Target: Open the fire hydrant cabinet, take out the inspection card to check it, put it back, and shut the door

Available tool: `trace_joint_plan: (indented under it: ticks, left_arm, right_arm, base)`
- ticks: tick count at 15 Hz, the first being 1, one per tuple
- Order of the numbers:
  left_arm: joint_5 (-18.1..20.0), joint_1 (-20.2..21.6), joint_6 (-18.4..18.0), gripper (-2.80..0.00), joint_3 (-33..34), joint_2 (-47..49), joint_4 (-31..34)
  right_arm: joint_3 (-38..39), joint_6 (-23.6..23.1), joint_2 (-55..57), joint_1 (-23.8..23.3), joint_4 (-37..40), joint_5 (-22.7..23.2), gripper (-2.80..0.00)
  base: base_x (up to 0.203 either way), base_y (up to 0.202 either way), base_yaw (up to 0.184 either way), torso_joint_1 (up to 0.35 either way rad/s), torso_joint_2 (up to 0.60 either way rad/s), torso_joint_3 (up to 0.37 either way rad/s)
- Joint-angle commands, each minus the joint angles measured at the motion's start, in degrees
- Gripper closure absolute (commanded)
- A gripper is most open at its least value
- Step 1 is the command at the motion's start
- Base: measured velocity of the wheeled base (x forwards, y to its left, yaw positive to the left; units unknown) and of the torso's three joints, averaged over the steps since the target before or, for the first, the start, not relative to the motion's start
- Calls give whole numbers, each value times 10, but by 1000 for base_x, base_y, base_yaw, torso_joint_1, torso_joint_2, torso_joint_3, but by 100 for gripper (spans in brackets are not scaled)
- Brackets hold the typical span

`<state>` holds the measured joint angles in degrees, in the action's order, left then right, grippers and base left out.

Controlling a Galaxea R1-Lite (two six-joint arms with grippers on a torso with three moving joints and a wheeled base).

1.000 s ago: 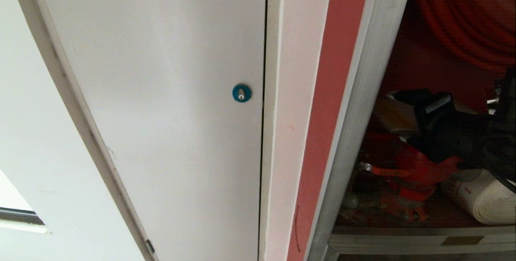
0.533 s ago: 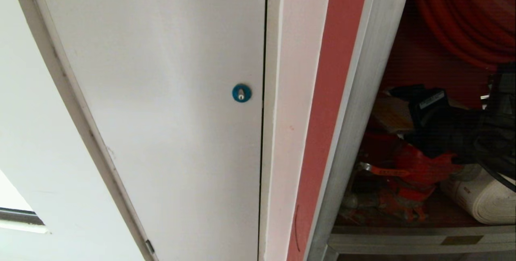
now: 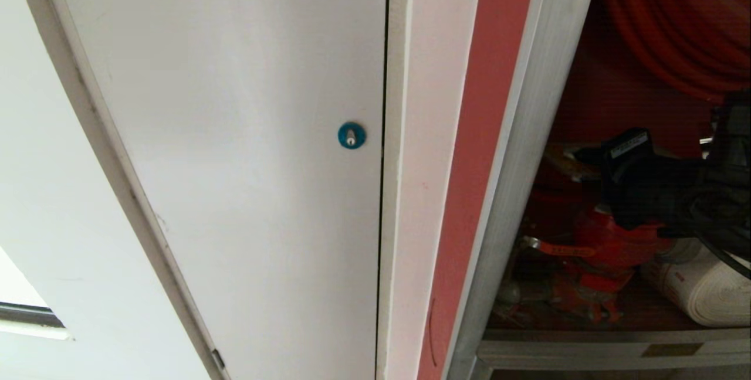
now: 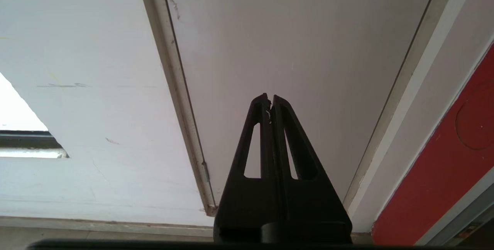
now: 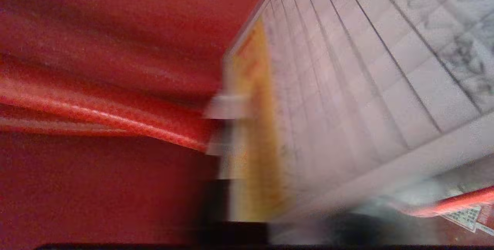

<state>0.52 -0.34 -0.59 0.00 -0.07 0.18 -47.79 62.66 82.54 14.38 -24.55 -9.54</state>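
The fire hydrant cabinet [image 3: 528, 133] stands open at the right, its red inside showing a red hose reel [image 3: 675, 28], a red valve [image 3: 610, 245] and a white rolled hose [image 3: 704, 295]. My black right gripper [image 3: 584, 156] reaches into it above the valve. The inspection card [image 5: 347, 88], whitish with a fine table and a yellow-orange band, fills the blurred right wrist view and runs down into the jaws, which look shut on it. The door is out of view. My left gripper [image 4: 269, 97] is shut and empty, parked before the white panel.
A plain white panel [image 3: 234, 133] with a blue round lock [image 3: 351, 135] fills the left and middle. A white jamb and a red strip [image 3: 481, 133] separate it from the cabinet. A silver sill [image 3: 587, 353] runs along the cabinet's bottom edge.
The right gripper has closed inside the cabinet. The tan card face that lay beside it no longer shows in the head view. The left arm has not moved.
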Motion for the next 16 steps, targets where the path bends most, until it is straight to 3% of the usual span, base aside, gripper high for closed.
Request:
trace_joint_plan:
  ticks: [1,8,16]
  left_arm:
    - [0,0,0,0,0,1,0]
    - [0,0,0,0,0,0,0]
    - [0,0,1,0,0,1,0]
  right_arm:
    - [1,4,-3,0,-1,0,0]
    - [21,5,-48,0,11,14,0]
    - [18,4,-223,15,188,62,0]
  base:
    - [0,0,0,0,0,0]
    - [0,0,0,0,0,0]
    - [0,0,0,0,0,0]
